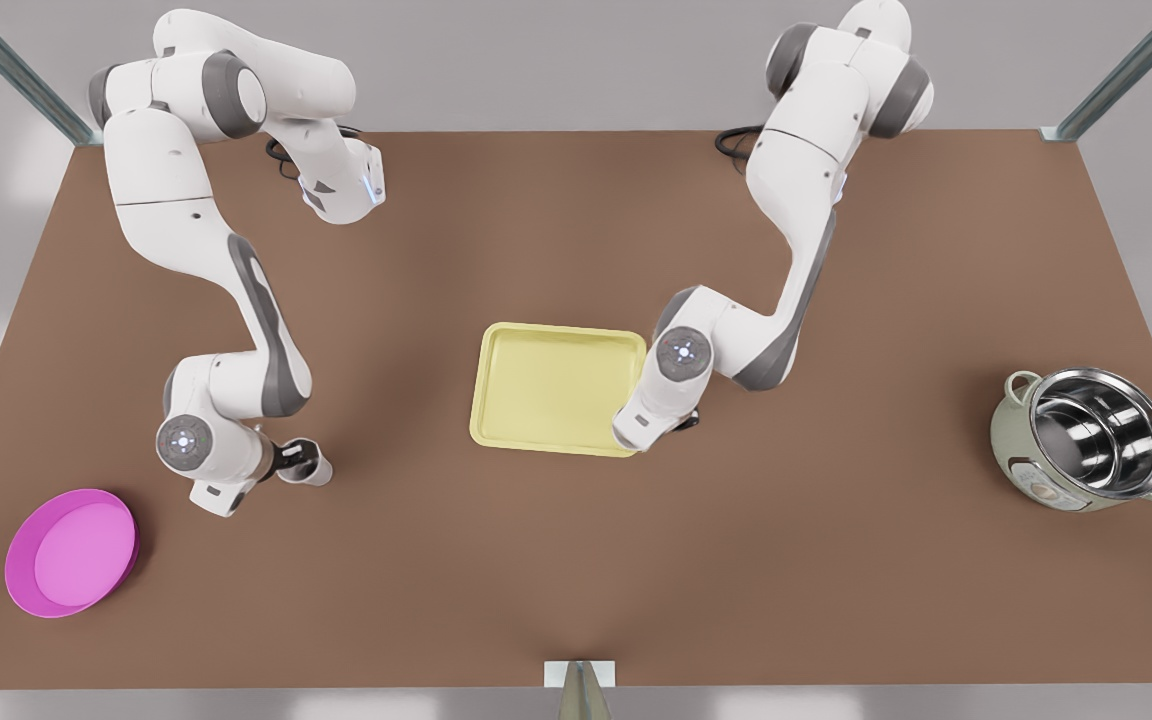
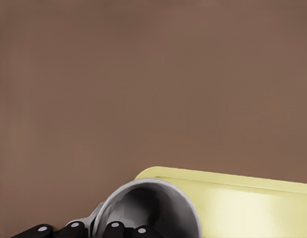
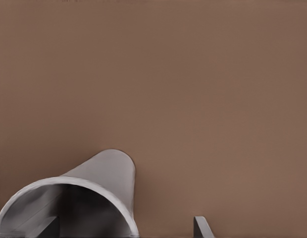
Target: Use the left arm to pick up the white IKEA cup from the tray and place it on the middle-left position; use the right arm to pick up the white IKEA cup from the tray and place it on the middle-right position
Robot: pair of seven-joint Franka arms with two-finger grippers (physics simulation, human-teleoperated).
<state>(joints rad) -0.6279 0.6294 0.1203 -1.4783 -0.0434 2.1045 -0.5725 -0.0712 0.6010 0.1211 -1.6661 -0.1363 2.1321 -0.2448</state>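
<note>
Front view: pale yellow, low-rimmed tray (image 1: 546, 385) mid-table (image 1: 576, 580). Left gripper (image 1: 651, 432) at its corner on the front view's right. Right gripper (image 1: 298, 462) toward the front view's left, at first white cup (image 1: 314, 468).

Left wrist view: second white cup (image 2: 143, 201), grey inside, beside tray rim, wall pinched between dark fingers (image 2: 114, 227).

Right wrist view: first white cup over bare brown table, fingers (image 3: 203, 227) spread, one inside the rim.

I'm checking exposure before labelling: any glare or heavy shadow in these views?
Front view: even, soft light; bright reflections only inside the steel pot; faint shadows under the arms. Left wrist view: the tray looks washed out near the cup, whose inside is shaded grey. Right wrist view: the other cup renders grey, no glare.
</note>
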